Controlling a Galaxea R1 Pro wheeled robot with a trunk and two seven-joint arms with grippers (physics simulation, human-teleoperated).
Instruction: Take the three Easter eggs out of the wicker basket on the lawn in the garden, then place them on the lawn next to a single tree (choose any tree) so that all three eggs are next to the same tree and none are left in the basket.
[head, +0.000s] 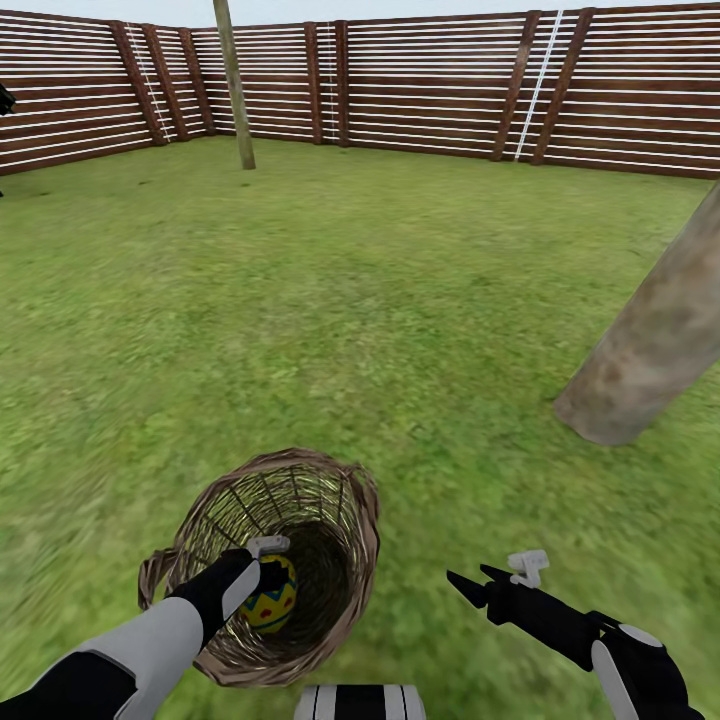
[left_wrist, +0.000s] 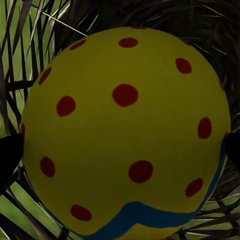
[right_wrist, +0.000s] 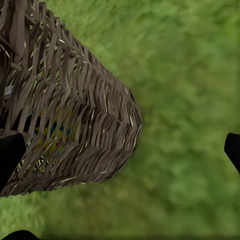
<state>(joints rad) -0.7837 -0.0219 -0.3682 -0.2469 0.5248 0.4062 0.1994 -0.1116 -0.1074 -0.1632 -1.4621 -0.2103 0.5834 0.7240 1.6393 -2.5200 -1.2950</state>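
The wicker basket (head: 352, 492) stands on the lawn (head: 330, 300) just in front of me. My left gripper (head: 268, 578) reaches down inside it. Its fingers sit on either side of a yellow Easter egg (head: 274, 600) with red dots and a blue zigzag, and look shut on it. In the left wrist view this Easter egg (left_wrist: 125, 135) spans the whole gap between the dark fingertips (left_wrist: 9, 155). My right gripper (head: 468, 578) hovers open over the grass to the right of the basket (right_wrist: 75, 110), empty. Yellow and blue colours glint through the weave (right_wrist: 50, 135); other eggs are hidden.
The thick pale grey-brown tree trunk (head: 650, 340) rises from the grass to the right, a short way beyond the basket. A thin trunk (head: 237, 90) stands far back left. The brown slatted fence (head: 430, 90) closes the garden. Open grass lies between.
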